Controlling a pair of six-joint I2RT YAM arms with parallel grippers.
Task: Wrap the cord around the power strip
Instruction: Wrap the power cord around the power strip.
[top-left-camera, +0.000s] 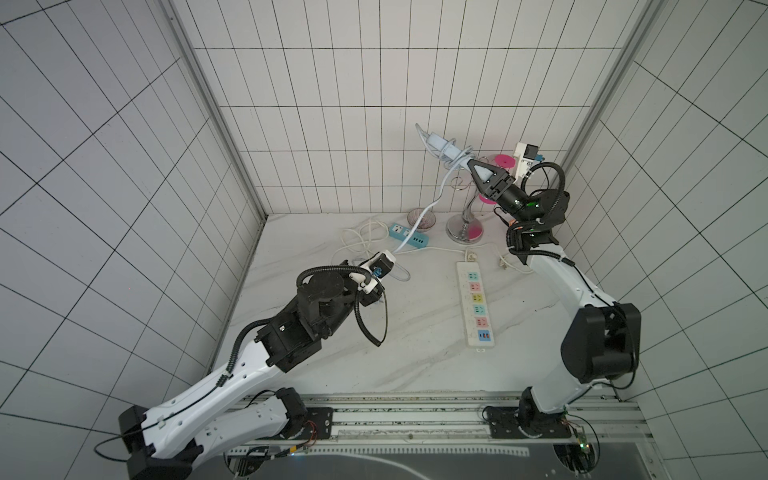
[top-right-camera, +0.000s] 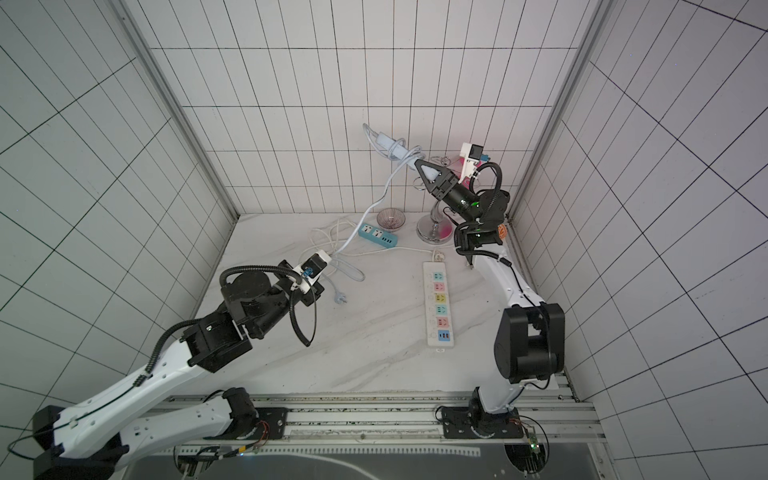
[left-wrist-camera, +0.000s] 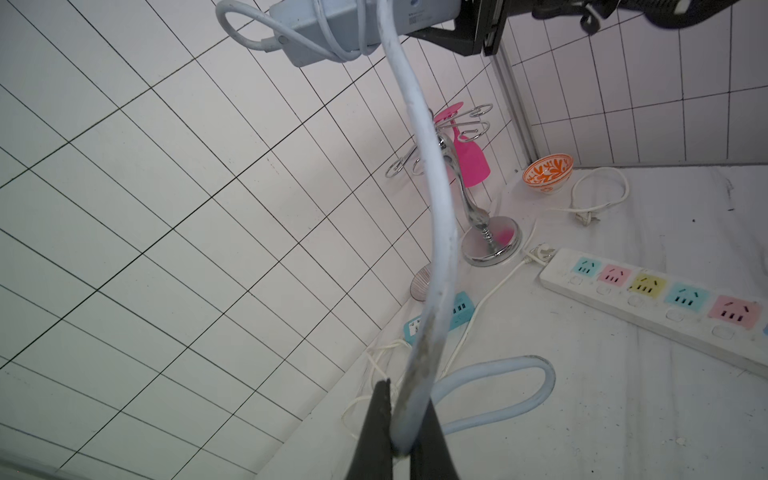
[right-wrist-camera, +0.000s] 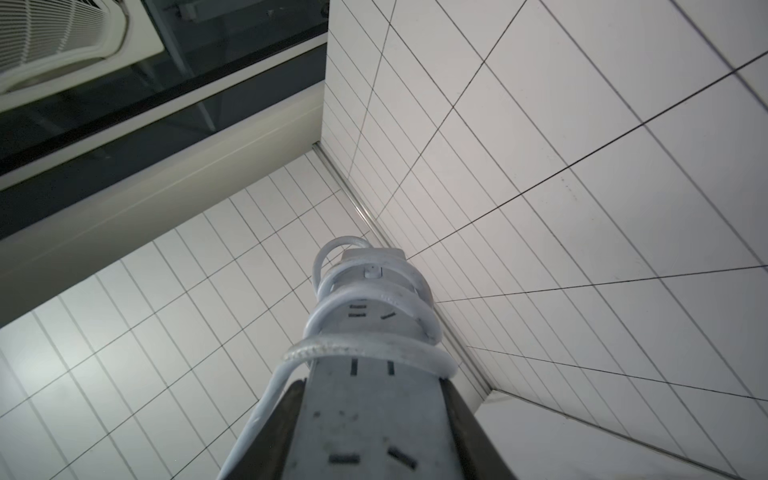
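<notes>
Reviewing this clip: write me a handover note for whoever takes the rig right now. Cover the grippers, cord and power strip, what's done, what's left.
Right gripper: shut on the power strip, held up off the table.
Left gripper: shut on the cord, high over the table.
Done: several turns of cord already lie around the strip.
Left: the free span from strip to left gripper, plus a slack loop and the plug on the table, still to wind.
</notes>
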